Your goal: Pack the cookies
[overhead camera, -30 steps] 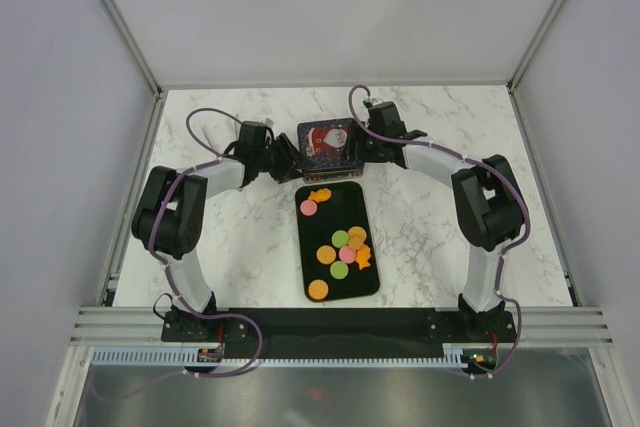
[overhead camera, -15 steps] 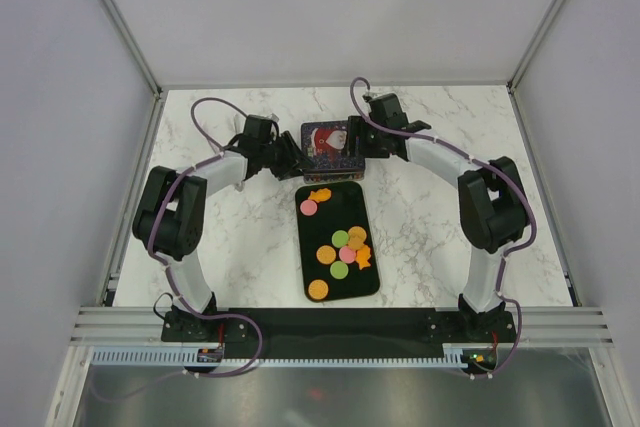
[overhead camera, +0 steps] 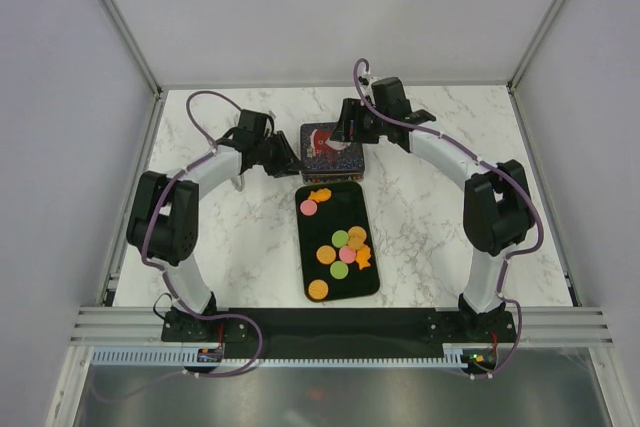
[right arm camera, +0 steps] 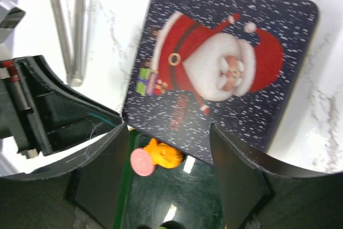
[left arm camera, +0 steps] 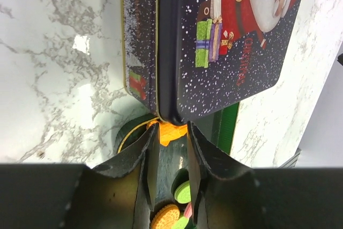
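The cookies (overhead camera: 345, 247) lie on a dark tray (overhead camera: 372, 217): orange, pink and green rounds, plus an irregular orange one (overhead camera: 320, 194) at the far end. A Santa tin (overhead camera: 330, 147) with its lid on stands at the tray's far end. My left gripper (overhead camera: 290, 159) is at the tin's near-left corner. In the left wrist view its fingers (left arm camera: 147, 159) stand narrowly apart, with the lid's corner (left arm camera: 171, 113) right at their tips. Whether they pinch it is unclear. My right gripper (overhead camera: 350, 127) hovers open over the tin lid (right arm camera: 214, 63), holding nothing.
White enclosure walls and an aluminium frame (overhead camera: 130, 57) ring the marble table (overhead camera: 230, 237). Through the left fingers show an orange cookie (left arm camera: 171, 131) and a green one (left arm camera: 183, 191). A pink cookie (right arm camera: 143, 162) and an orange one (right arm camera: 163, 156) lie by the tin's edge.
My left jaws have narrowed at the tin's corner. The right arm has risen and swung left, from beside the tin to above its far part. The tin and cookies have not moved.
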`<act>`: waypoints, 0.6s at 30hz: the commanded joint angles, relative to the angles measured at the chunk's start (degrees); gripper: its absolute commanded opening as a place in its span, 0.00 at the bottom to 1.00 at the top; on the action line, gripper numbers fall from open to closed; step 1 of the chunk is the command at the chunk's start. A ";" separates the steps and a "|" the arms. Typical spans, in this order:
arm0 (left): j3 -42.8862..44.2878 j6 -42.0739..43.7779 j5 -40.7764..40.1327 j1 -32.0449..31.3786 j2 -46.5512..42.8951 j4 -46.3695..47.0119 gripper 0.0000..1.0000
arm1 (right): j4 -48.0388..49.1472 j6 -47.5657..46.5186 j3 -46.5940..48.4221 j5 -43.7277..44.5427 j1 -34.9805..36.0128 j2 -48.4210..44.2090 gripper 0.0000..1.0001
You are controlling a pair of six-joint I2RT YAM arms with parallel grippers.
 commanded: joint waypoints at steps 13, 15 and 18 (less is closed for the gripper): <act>6.47 5.88 -3.66 9.61 -17.92 -9.68 0.26 | 18.37 11.74 6.19 -16.90 5.45 9.94 0.03; 7.26 6.41 -3.57 9.70 -18.19 -10.39 0.26 | 20.23 13.33 6.10 -16.82 6.86 12.75 0.00; 7.01 6.68 -3.31 9.78 -18.10 -10.57 0.26 | 23.30 13.68 4.17 -15.59 8.97 16.00 0.00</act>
